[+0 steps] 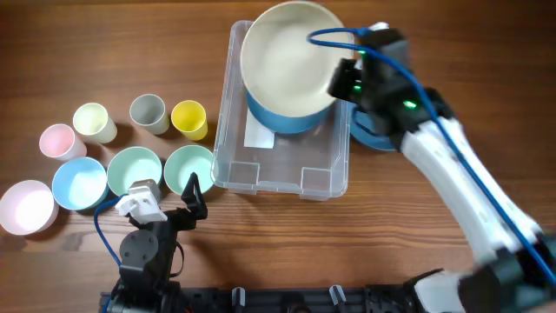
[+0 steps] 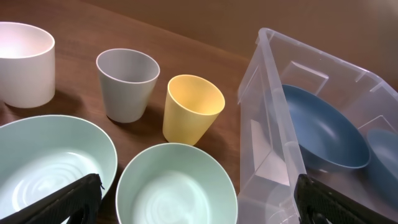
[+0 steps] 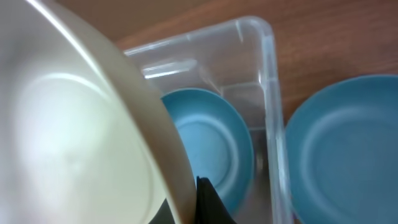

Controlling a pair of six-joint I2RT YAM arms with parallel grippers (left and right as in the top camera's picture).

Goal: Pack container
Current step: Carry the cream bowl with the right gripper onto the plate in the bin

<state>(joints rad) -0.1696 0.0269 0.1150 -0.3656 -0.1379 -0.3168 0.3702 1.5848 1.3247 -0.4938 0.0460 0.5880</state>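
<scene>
The clear plastic container (image 1: 282, 174) stands at the table's middle, with a white label on its base and a blue bowl (image 1: 282, 120) inside. It also shows in the left wrist view (image 2: 273, 137) and the right wrist view (image 3: 268, 93). My right gripper (image 1: 340, 83) is shut on the rim of a large cream bowl (image 1: 287, 56) and holds it above the container, over the blue bowl (image 3: 205, 137). My left gripper (image 2: 198, 199) is open and empty, low over a pale green bowl (image 2: 177, 186) just left of the container.
A blue plate (image 1: 372, 135) lies right of the container. Left of it stand a yellow cup (image 1: 189, 117), a grey cup (image 1: 148, 111), a cream cup (image 1: 94, 122), a pink cup (image 1: 57, 141), a second green bowl (image 1: 135, 169), a light blue bowl (image 1: 80, 183) and a pink bowl (image 1: 26, 207).
</scene>
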